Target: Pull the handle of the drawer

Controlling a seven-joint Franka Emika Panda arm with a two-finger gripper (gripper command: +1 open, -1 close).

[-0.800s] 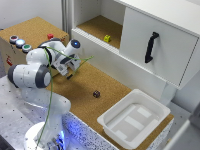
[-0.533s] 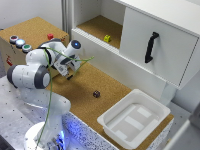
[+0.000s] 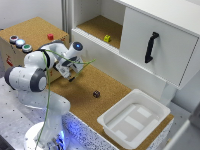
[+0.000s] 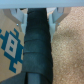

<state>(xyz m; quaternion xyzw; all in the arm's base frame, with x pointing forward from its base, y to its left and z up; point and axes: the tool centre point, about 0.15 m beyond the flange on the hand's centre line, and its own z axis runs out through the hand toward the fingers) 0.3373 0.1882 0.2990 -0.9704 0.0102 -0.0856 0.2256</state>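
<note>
The large white cabinet (image 3: 165,55) stood at the exterior view's right, its drawer front carrying a black vertical handle (image 3: 151,47). The white rectangular plastic tray (image 3: 134,117) lay below. The gripper (image 3: 71,78) hovered well apart from the cabinet's handle; it was part open.

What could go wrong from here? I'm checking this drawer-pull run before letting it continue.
1. The gripper already has a black handle between its fingers, and a poor line-up could let the handle slide out during the pull.
2. A green cable loops around the arm and might snag as it extends.
3. The wrist view shows the handle between the fingers, but how firmly it is held cannot be checked there.
</note>
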